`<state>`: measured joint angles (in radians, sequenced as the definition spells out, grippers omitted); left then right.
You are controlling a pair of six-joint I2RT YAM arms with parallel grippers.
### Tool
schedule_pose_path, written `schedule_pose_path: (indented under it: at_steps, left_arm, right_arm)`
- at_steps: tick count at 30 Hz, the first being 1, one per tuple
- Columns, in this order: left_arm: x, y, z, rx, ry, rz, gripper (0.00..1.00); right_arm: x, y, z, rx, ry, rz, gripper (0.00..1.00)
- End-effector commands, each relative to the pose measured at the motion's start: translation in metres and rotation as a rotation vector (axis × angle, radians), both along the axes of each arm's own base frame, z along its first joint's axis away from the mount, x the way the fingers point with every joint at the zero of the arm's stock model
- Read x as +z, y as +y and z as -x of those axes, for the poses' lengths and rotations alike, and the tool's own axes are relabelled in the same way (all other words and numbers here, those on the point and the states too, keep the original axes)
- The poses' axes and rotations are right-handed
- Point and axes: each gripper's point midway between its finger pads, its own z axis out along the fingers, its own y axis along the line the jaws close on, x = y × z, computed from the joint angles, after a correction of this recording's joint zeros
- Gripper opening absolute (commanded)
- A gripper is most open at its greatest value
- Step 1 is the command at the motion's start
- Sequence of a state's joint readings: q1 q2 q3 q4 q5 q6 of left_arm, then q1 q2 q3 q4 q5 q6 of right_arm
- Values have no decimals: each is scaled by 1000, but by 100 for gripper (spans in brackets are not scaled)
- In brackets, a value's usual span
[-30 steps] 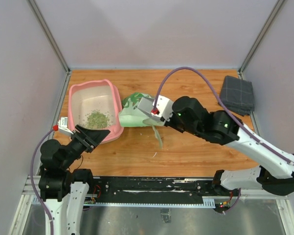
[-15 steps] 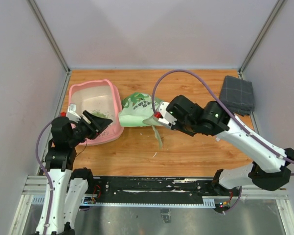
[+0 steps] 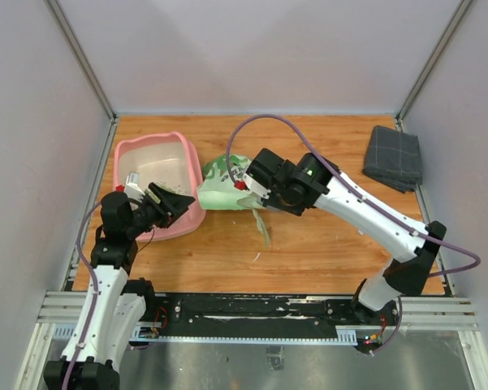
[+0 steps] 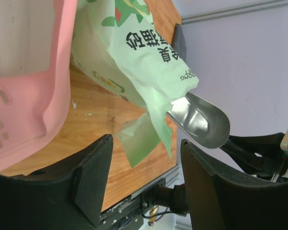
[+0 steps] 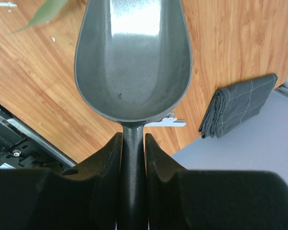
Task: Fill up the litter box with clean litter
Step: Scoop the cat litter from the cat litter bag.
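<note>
The pink litter box (image 3: pixel 150 158) stands at the table's left; its rim (image 4: pixel 36 100) fills the left of the left wrist view. My left gripper (image 3: pixel 177 203) hangs over its near right corner, open (image 4: pixel 146 179) and holding nothing, and hides part of the clean litter from above. The printed green bag (image 3: pixel 223 185) lies just right of the box. My right gripper (image 5: pixel 133 143) is shut on the handle of the grey metal scoop (image 5: pixel 133 62), whose bowl is empty. The scoop (image 4: pixel 201 120) pokes out beside the bag's torn mouth, where my right gripper (image 3: pixel 260 193) hovers.
A folded grey cloth (image 3: pixel 394 157) lies at the back right corner, also in the right wrist view (image 5: pixel 239 103). A torn green strip of bag (image 3: pixel 264 227) trails onto the wood. Grey walls close in the table on three sides.
My left arm has moved down and forward, its gripper now over the box's near right corner. My right arm has moved down by the bag with the scoop.
</note>
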<state>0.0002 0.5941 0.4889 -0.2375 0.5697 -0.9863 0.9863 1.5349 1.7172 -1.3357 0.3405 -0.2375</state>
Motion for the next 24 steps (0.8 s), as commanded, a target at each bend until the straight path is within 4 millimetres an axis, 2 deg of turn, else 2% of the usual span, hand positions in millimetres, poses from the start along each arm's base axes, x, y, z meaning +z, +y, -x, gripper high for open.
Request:
schedule_pose_path:
  at_steps: [1,8,14,18,20,24]
  left_arm:
    - [28,-10,-9,-44,-123,42,62]
    - [11,-20,-20,-83,-90,45,63]
    - [25,-32,-21,-93,-125,10,63]
    - [18,-46,-12,-103,-69,18,68]
    - [17,-55,-3,-98,-64,42,69]
    - [22,-58,6,-26,-72,114,68]
  right_arm:
    - [7,15,-20,13,-26,5,1]
    - [-3,27,-43,-16,-47,107,1]
    - [2,23,-64,-53,-109,169,1]
    - [-1,29,-73,-53,-113,128,1]
    - [-7,29,-72,-51,-105,126,1]
    - [-11,25,-67,-63,-94,112,1]
